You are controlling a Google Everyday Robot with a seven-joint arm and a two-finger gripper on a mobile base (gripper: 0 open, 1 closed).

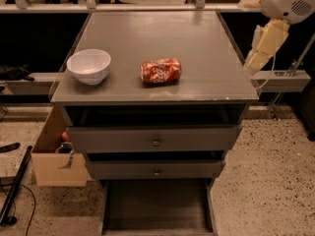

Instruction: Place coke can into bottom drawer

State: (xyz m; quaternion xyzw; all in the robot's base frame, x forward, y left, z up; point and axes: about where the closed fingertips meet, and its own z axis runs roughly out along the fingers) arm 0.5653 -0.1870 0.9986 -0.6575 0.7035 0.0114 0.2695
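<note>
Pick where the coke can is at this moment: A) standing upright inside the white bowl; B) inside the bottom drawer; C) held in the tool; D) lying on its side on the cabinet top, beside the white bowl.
D: the coke can lies on its side on the cabinet top, apart from the white bowl, while the tool hangs off the cabinet's right edge and the bottom drawer stands open below.
</note>
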